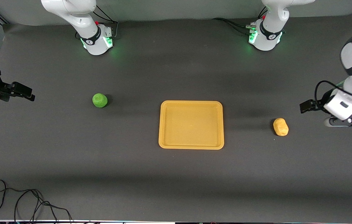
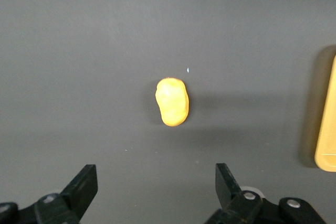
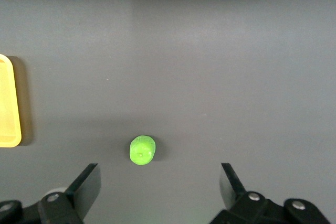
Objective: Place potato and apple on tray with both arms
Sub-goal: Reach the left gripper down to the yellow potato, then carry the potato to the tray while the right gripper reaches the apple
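The yellow-orange tray (image 1: 191, 143) lies empty in the middle of the table. The green apple (image 1: 99, 100) sits on the table toward the right arm's end. The potato (image 1: 280, 127) lies on the table toward the left arm's end. My right gripper (image 1: 26, 94) hangs open and empty over the table at its own end, apart from the apple (image 3: 142, 150). My left gripper (image 1: 305, 106) hangs open and empty over the table beside the potato (image 2: 172, 102), not touching it. Both wrist views show the open jaws of the left gripper (image 2: 156, 182) and the right gripper (image 3: 160, 182) with nothing held between them.
The two green-lit arm bases (image 1: 96, 42) (image 1: 264, 35) stand along the table's back edge. A black cable (image 1: 23, 202) lies looped at the near corner toward the right arm's end. The tray's rim shows in both wrist views (image 2: 328, 124) (image 3: 8, 103).
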Controlling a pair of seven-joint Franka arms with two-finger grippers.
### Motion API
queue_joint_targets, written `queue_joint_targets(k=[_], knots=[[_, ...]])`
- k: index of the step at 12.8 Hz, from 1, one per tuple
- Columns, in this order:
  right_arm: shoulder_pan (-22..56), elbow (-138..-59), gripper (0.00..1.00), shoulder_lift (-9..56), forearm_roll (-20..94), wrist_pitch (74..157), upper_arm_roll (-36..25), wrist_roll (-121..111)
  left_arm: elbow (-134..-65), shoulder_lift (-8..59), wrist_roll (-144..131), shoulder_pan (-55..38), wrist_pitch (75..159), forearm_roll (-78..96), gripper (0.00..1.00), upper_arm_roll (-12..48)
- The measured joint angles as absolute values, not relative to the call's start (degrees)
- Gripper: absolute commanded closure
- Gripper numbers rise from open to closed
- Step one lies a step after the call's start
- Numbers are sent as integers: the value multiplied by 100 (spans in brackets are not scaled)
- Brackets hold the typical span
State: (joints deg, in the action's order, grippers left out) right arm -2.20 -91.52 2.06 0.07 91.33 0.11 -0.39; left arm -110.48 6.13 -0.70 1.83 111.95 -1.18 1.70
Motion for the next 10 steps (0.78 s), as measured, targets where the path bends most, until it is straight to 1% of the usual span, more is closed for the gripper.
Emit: queue_joint_targets(k=[2, 3, 5, 6, 7, 8, 9, 10], knots=[[-217, -9159, 0, 216, 7, 9128, 20, -39, -11422, 998, -62, 187, 11943, -119, 0, 164], [-211, -9172, 0, 220, 18, 9126, 25, -39, -11525, 1310, -60, 190, 12417, -119, 0, 158], [-159, -9268, 0, 212, 132, 9128, 32, -34, -11566, 2079, -56, 192, 13194, -117, 3, 154], [-108, -9378, 0, 171, 190, 9161, 32, -12, -11525, 2455, -54, 196, 13430, -117, 5, 153], [-26, -9568, 0, 73, 220, 9272, 33, 35, -11453, 2758, -46, 202, 13563, -116, 31, 153], [94, -9833, 0, -97, 229, 9425, 34, 108, -11370, 2946, -39, 201, 13596, -115, 51, 158], [241, -10153, 0, -327, 231, 9574, 36, 224, -11310, 3035, -34, 201, 13595, -115, 73, 171], [379, -10494, 0, -595, 231, 9687, 40, 374, -11275, 3051, -29, 199, 13573, -115, 92, 181]])
